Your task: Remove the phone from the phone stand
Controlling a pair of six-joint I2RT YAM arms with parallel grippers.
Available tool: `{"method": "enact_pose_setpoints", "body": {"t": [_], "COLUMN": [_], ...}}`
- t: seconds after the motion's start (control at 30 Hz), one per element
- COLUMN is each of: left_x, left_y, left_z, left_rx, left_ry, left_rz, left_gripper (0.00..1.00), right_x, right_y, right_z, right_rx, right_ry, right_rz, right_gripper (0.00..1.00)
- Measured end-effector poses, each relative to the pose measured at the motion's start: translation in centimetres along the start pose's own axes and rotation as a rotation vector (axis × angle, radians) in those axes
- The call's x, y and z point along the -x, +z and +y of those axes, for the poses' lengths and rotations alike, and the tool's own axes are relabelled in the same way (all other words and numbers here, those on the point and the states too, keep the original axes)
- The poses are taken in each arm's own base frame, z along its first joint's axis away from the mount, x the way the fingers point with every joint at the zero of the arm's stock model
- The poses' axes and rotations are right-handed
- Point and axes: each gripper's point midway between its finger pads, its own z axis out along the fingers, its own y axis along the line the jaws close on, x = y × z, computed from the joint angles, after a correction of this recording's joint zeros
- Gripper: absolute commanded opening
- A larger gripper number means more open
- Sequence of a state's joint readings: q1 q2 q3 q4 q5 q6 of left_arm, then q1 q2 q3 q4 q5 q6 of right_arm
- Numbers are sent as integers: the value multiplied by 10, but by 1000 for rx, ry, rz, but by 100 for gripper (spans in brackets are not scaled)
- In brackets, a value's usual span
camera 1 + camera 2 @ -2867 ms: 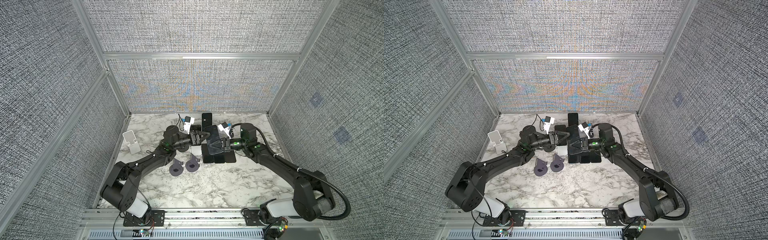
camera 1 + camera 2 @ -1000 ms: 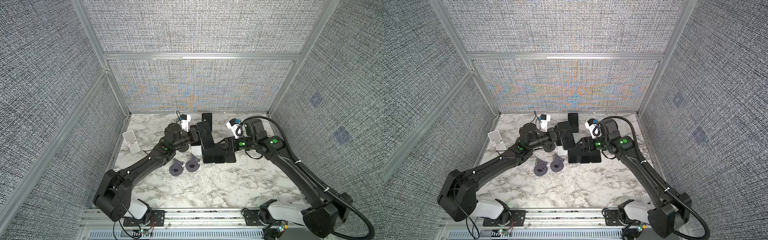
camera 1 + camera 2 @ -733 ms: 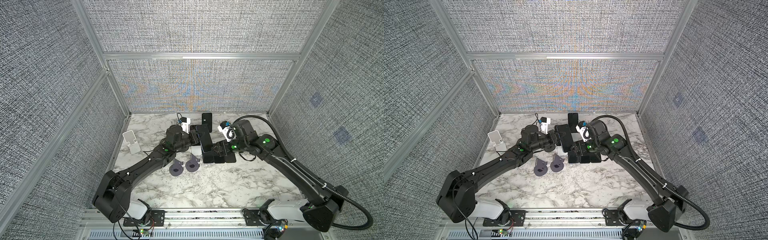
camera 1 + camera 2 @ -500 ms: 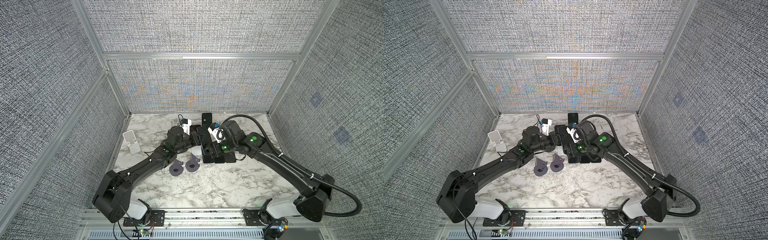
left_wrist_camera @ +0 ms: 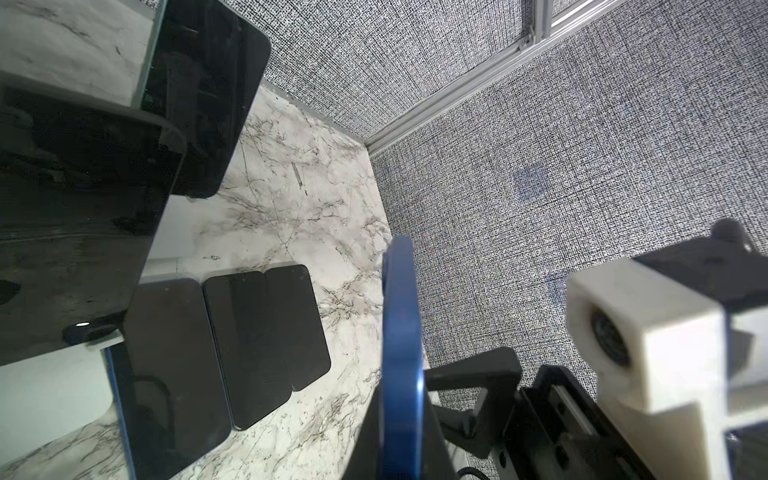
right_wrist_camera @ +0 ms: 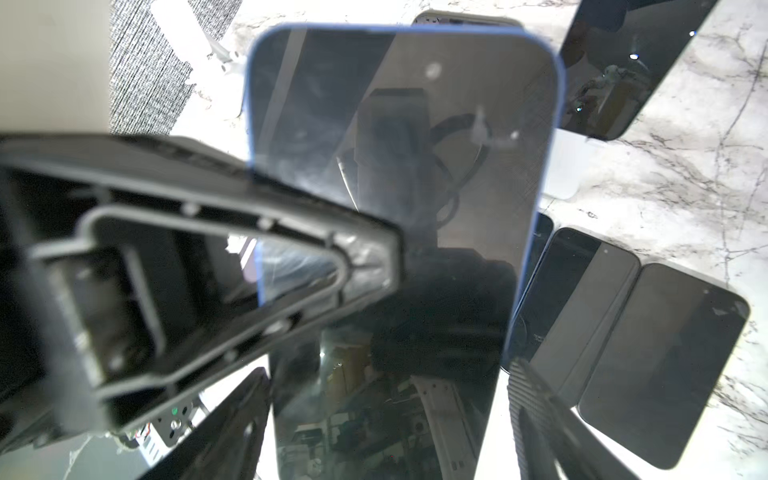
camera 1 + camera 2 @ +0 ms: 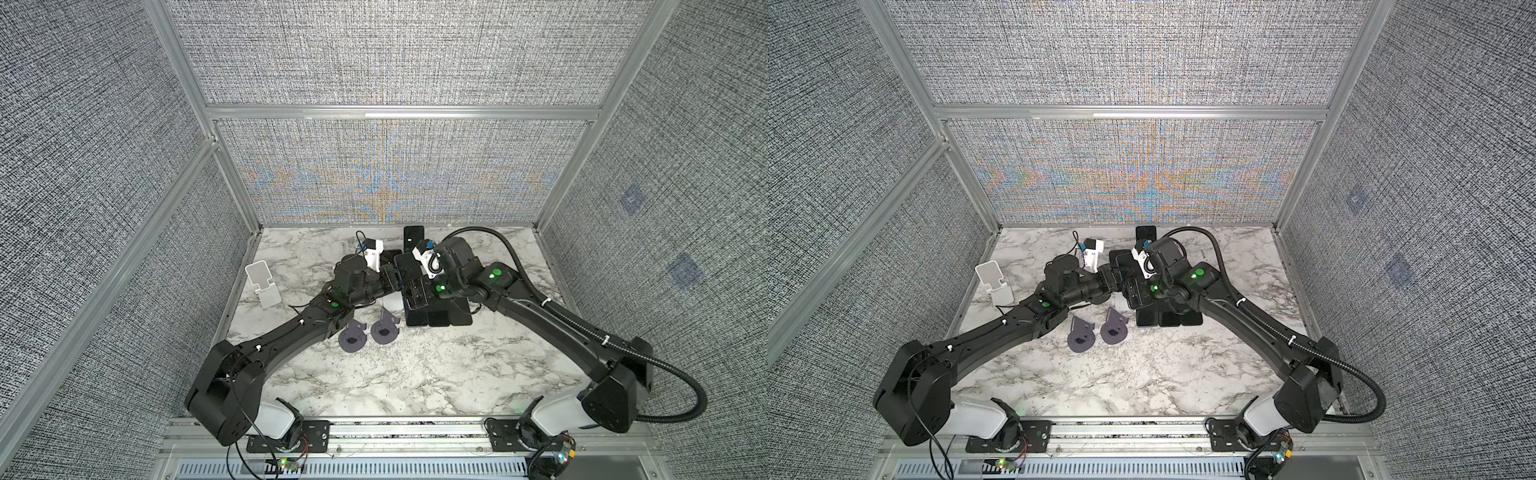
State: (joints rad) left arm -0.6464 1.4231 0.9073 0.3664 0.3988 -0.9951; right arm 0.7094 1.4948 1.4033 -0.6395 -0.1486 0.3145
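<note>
The phone [image 7: 409, 270] [image 7: 1126, 266] is dark with a blue rim and stands steeply over the white phone stand [image 7: 391, 301] [image 6: 561, 166]. Whether its lower end touches the stand is hidden. My left gripper [image 7: 398, 282] [image 5: 401, 436] is shut on the phone's edge [image 5: 399, 311], coming in from the left. My right gripper [image 7: 417, 293] [image 6: 386, 386] is open, with one finger on each side of the phone's screen [image 6: 399, 124]. The left gripper's finger [image 6: 365, 257] crosses the screen in the right wrist view.
Three dark phones [image 7: 438, 320] [image 5: 266, 332] lie flat side by side right of the stand. Another phone [image 7: 413, 237] lies by the back wall. Two grey-purple stands [image 7: 352, 334] [image 7: 385, 328] sit in front. An empty white stand [image 7: 262, 282] is at the left wall.
My right gripper has opened until its wide jaws straddle the held phone. The left gripper has closed on the phone and barely moved.
</note>
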Motion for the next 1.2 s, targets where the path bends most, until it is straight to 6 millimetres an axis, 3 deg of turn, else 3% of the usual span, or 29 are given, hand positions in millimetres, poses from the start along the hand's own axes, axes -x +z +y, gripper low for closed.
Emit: {"method": "enact_pose_setpoints", "body": {"t": [0.27,0.87,1.2], "left_x": [0,-1,-2], "left_y": [0,3,4], "left_z": [0,4,7], "left_rx": [-9,-3,3], "left_ry": [-8,-21,-24], "left_rz": [-3,-2,2], "left_gripper": [0,0,0], "right_x": [2,3,1], "right_y": [7,12,14], "right_z": [2,-3,-5], "right_rx": [14,21,27], "right_ry": [7,27,33], "right_rz": [10,14,24], "right_gripper": [68,67,53]}}
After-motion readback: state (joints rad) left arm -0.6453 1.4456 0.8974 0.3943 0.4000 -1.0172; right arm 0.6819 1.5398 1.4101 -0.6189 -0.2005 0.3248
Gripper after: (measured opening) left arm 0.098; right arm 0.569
